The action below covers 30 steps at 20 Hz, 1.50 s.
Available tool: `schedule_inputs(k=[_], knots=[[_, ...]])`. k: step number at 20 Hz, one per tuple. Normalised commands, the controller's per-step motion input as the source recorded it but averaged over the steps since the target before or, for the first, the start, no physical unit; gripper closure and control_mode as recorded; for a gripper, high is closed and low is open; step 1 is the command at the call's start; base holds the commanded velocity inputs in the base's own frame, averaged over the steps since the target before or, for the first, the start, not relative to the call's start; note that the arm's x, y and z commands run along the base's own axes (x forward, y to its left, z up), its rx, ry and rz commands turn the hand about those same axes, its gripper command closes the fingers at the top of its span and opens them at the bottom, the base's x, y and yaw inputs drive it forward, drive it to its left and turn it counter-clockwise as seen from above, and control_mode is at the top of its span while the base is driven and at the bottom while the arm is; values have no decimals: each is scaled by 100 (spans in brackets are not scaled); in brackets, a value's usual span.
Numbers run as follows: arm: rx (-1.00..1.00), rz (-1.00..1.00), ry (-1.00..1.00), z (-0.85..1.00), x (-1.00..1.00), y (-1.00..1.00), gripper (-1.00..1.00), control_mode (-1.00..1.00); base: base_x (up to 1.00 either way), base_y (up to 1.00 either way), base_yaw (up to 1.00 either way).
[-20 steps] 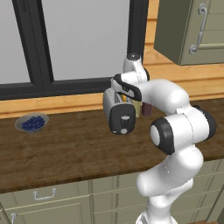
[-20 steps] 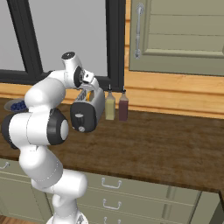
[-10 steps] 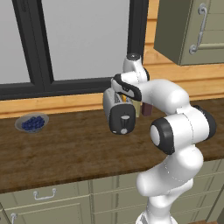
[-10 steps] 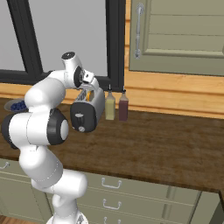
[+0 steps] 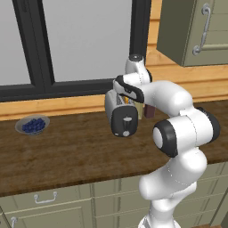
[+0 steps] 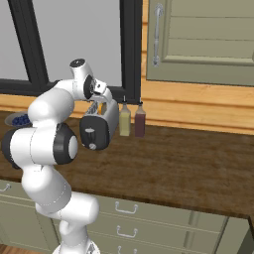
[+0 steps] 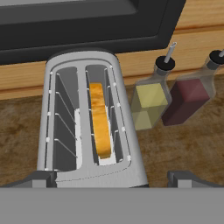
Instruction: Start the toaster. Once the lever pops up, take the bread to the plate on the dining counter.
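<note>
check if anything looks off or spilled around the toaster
Nothing stands out. The toaster sits upright with the bread in one slot, the two bottles stand upright beside it, and the counter shows no spill.

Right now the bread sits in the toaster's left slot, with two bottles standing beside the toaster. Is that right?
Not quite. In the hand view the bread sits in the right slot of the toaster, on the bottles' side; the left slot is empty. The two bottles do stand beside the toaster.
</note>
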Motion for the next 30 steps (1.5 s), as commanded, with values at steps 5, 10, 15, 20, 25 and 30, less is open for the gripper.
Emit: schedule_inputs(k=[5,10,15,20,25,30], knots=[[0,0,0,0,0,0,-100,-100,0,0,0],[0,0,0,0,0,0,-100,-100,0,0,0],[0,0,0,0,0,0,-100,-100,0,0,0],[0,0,0,0,0,0,-100,-100,0,0,0],[0,0,0,0,0,0,-100,-100,0,0,0],[0,0,0,0,0,0,-100,-100,0,0,0]])
